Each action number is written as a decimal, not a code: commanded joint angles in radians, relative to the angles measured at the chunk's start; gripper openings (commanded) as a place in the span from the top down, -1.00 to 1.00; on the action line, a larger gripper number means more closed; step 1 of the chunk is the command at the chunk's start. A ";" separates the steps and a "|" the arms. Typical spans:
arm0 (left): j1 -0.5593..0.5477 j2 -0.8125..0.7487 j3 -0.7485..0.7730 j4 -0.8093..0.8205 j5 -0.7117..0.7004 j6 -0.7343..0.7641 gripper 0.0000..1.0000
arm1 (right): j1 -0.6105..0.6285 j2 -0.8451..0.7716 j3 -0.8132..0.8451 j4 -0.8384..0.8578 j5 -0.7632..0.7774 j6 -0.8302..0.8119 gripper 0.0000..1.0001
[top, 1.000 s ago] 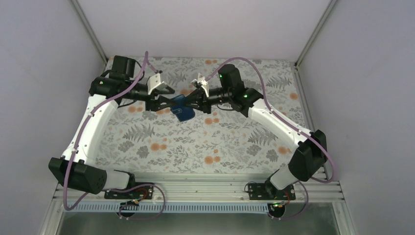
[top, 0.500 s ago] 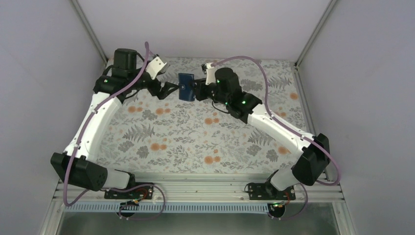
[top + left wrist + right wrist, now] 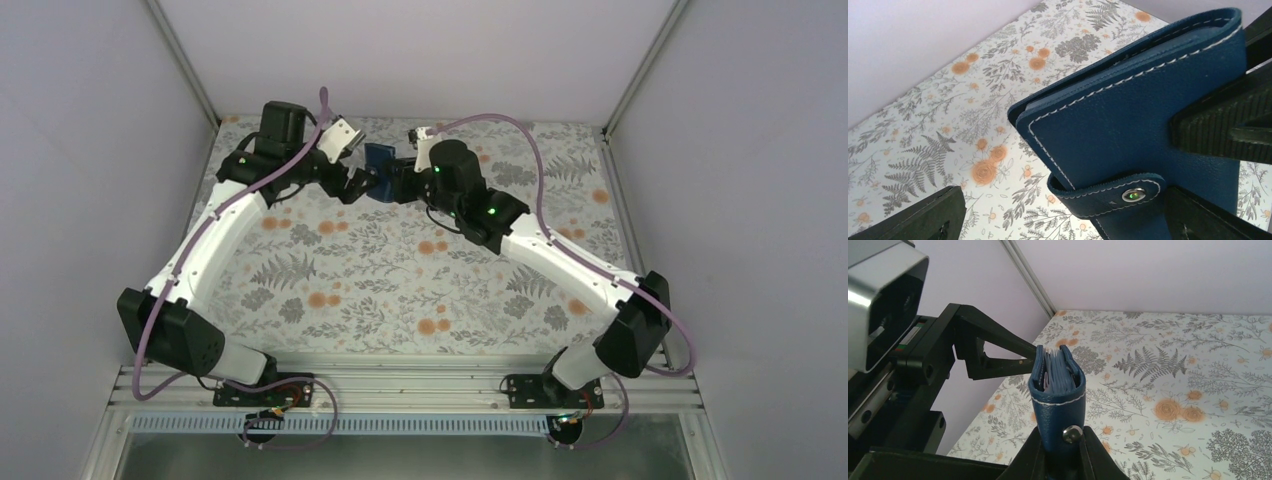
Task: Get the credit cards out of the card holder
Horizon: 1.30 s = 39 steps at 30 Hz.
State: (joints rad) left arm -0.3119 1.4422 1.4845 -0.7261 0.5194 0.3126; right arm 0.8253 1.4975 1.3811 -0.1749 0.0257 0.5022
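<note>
Showing both arms meeting over the far part of the floral table (image 3: 330,300), the top external view gives the card holder (image 3: 378,158) only as a small navy patch between the left gripper (image 3: 362,185) and the right gripper (image 3: 395,181); at this size their fingers cannot be told apart. In the left wrist view the card holder (image 3: 1118,125) looms large on the right, closed, its closure tab (image 3: 1098,195) fastened by a metal snap (image 3: 1131,195), with its right and lower parts cut off. A ribbed black finger (image 3: 1218,125) of the right gripper presses on the cover. The left gripper (image 3: 1061,205) stands spread wide, one finger far off at lower left, the other just under the holder; contact there cannot be told. In the right wrist view the right gripper (image 3: 1063,445) is clamped on the holder's snap end, holding it upright above the table. Pale blue leaves (image 3: 1053,371) show edge-on at its top; whether they are credit cards or pockets cannot be told.
</note>
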 commanded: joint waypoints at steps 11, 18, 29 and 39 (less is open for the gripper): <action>-0.006 0.019 0.025 0.037 -0.116 -0.036 -0.07 | 0.027 0.024 0.071 0.084 -0.200 -0.030 0.92; -0.002 0.006 -0.016 0.086 -0.339 -0.012 0.11 | 0.026 0.006 0.072 0.068 -0.224 -0.057 0.92; 0.080 -0.026 -0.038 0.109 -0.350 0.012 0.12 | 0.007 -0.073 0.016 0.060 -0.211 -0.087 0.92; 0.184 -0.089 -0.052 0.008 -0.008 0.193 -0.02 | -0.057 -0.080 0.049 -0.039 -0.281 -0.193 0.92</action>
State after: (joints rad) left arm -0.1516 1.4136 1.4391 -0.6559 0.3023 0.3603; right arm 0.8059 1.4162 1.3880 -0.1558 -0.1841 0.4068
